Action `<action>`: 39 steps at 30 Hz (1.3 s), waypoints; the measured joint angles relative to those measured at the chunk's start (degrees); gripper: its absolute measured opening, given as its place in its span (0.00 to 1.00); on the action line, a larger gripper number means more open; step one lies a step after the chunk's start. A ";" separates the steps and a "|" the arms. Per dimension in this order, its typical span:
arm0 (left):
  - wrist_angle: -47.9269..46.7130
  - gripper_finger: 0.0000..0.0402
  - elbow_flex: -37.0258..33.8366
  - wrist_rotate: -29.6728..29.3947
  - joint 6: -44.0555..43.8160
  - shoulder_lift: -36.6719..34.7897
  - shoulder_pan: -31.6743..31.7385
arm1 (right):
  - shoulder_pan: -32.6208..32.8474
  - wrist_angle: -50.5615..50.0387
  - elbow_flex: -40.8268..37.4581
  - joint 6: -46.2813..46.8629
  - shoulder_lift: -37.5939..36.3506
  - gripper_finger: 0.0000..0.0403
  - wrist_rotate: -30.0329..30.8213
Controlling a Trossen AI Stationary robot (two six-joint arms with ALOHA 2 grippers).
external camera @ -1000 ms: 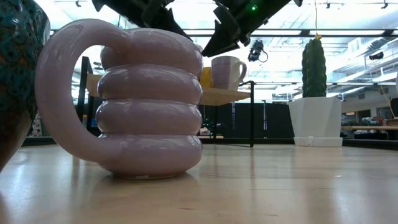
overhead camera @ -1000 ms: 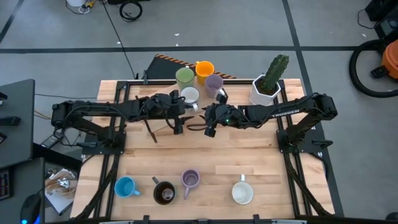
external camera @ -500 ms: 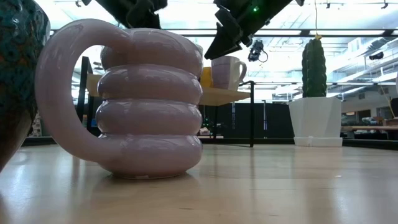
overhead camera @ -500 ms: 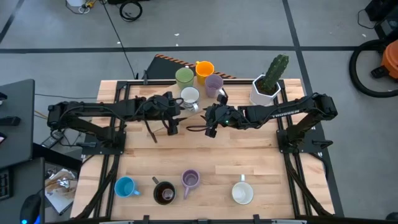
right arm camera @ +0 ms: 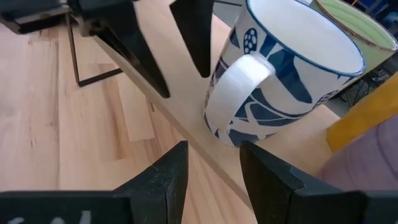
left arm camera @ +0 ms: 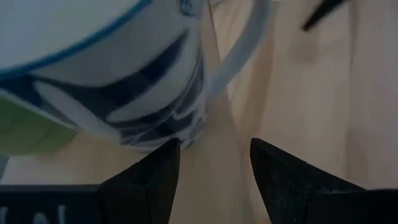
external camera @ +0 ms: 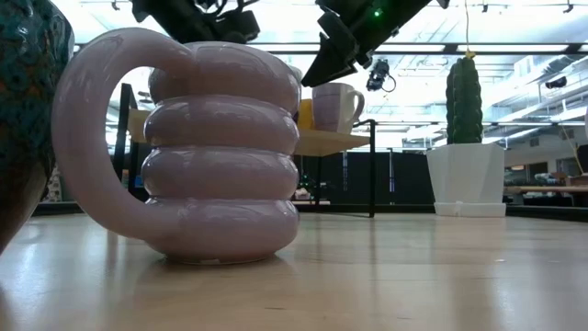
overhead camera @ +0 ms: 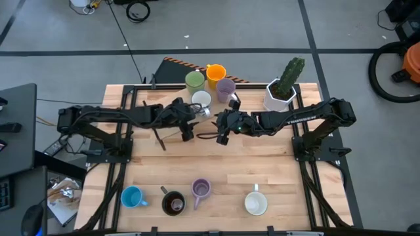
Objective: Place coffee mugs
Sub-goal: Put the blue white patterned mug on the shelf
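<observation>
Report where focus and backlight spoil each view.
Low view: the lilac mug fills much of the left half of the frame, and bright ceiling lights turn the arms above into silhouettes. Left wrist view: the white-and-blue mug is blurred, too close. Right wrist view: that mug is sharp. High view: evenly lit.

You can count eight mugs on the table (four up on the raised shelf, four in a row near the front), one cactus pot, and two robot arms.
</observation>
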 joint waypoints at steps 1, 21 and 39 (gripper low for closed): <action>0.65 0.51 0.02 0.01 -0.13 0.22 0.29 | 0.00 -0.02 0.00 0.01 0.00 0.37 0.00; 7.60 0.51 0.04 -0.51 0.36 1.49 1.55 | 0.04 -1.38 -0.04 -0.31 -1.00 0.37 3.29; 6.45 0.51 0.04 -1.12 3.37 -1.86 1.55 | -1.20 0.91 -0.04 -6.80 -1.36 0.37 2.76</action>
